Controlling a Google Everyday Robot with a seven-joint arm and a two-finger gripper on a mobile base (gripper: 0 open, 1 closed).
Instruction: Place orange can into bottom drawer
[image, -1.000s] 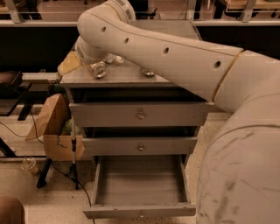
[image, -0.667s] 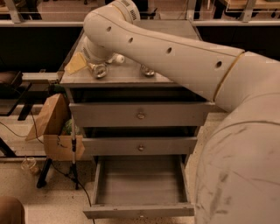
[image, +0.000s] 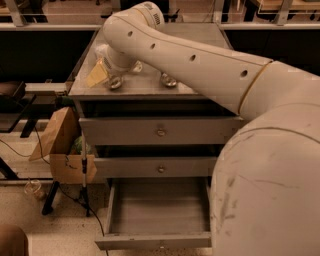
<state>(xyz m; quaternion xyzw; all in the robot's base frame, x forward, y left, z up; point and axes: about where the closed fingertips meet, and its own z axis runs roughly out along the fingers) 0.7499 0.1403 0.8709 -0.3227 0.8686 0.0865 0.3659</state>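
Evidently mid-reach, with no lift yet. Finds the pale, yellow-tipped gripper (image: 105, 76) at 10 o'clock of the view, low over the near-left part of the grey metal worktop (image: 200, 31), carried by a thick white jointed arm (image: 200, 65) sweeping in from 4 o'clock. Cannot tell whether its fingers are apart, together or clamped on anything.

Puts the small silver-topped orange can (image: 116, 83) on the worktop at 5 o'clock of the gripper, just beside it; cannot tell if touching. Shows almost nothing of the gold-orange sides, so reads as that can by judgement only. Notes a second small silvery object (image: 168, 80) at 3 o'clock of the can, well apart, kind unclear.

Shows the wide, shallow grey bottom drawer (image: 152, 241) pulled out at 6 o'clock, with nothing inside. Probably drawn out so a can may be lowered in from above. Shows the two upper grey drawers with round knobs, top (image: 160, 132) and middle (image: 160, 169), shut, so nothing overhangs the tray. Suggests the high arc of the arm serves to leave the cabinet front free.

At 9 o'clock, beside the cabinet: a brown cardboard box (image: 55, 145) with one flap raised, and a clear plastic cup (image: 34, 188) on the floor.

Reads no brand, label or writing anywhere.
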